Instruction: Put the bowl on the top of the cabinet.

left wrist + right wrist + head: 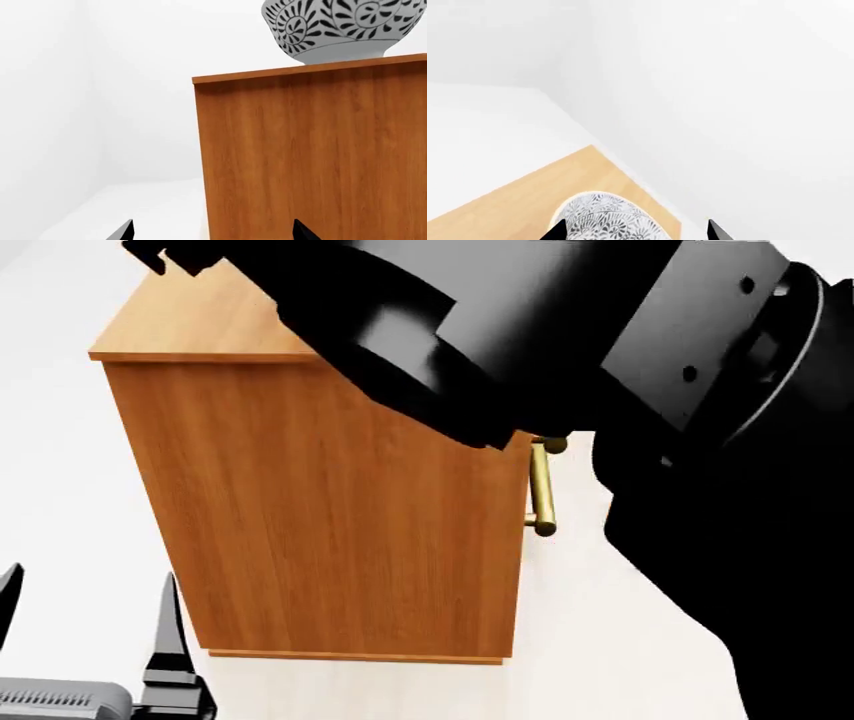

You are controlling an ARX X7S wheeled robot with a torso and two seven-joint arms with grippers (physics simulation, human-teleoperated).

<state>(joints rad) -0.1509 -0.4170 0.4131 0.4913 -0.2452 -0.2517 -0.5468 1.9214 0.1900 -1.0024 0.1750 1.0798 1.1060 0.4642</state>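
The bowl (333,27), white with a dense black leaf pattern, stands upright on the top of the orange-brown cabinet (313,160). In the right wrist view the bowl (607,220) rests on the pale cabinet top (507,200), near its corner. My right gripper (636,232) hangs over it, open, one tip at the bowl's edge and the other well clear. My left gripper (215,232) is open and empty, low beside the cabinet's side wall. In the head view my right arm (534,340) hides the bowl, and the left gripper (87,615) sits at the lower left.
A brass bar handle (541,490) shows on the cabinet (334,520) front in the head view. White walls and white floor surround the cabinet. A wall corner lies just behind the cabinet top.
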